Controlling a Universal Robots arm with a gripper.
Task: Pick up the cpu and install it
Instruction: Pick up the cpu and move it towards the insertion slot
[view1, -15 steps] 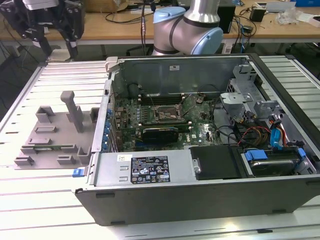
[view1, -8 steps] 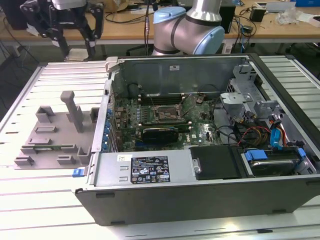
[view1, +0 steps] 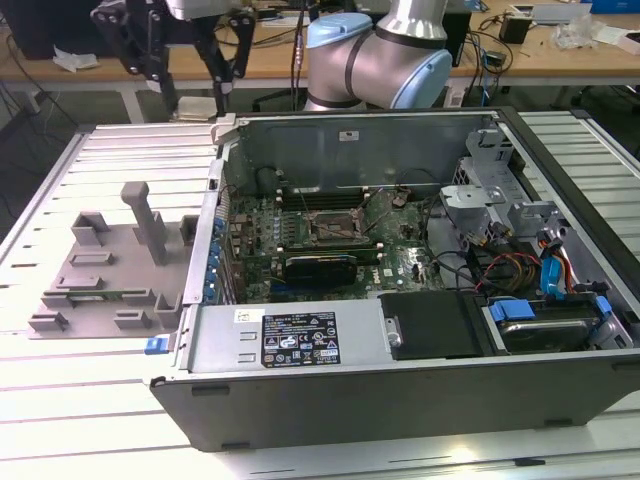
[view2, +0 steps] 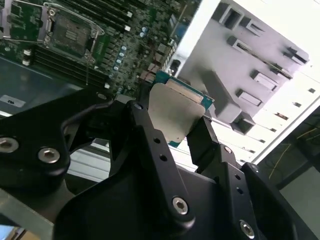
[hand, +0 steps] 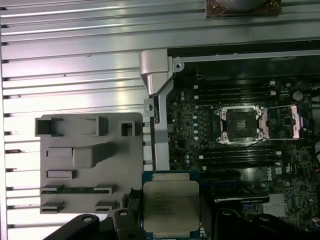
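One cpu (hand: 171, 206) here, shiny side up, and it's clamped by its edges between the two black fingers (view2: 144, 112) of the gripper (view2: 174, 121), so it's up in the air and not resting on anything. In the first wrist view it hangs over the side wall (hand: 157, 125) of the open computer case (view1: 400, 400), with the grey plastic tray (hand: 90, 165) on one side and the green motherboard (hand: 200, 125) on the other.

The socket (hand: 239, 125) sits well apart from the chip, further into the board, with its metal latch frame (hand: 282, 122) flipped open beside it. Memory slots run along both sides of it.

In the exterior view the gripper (view1: 190, 85) is up by the case's far corner on the exterior view's left, above the slatted metal surface (view1: 60, 400). Drive cages and a bundle of cables (view1: 520, 265) fill the case's other end.
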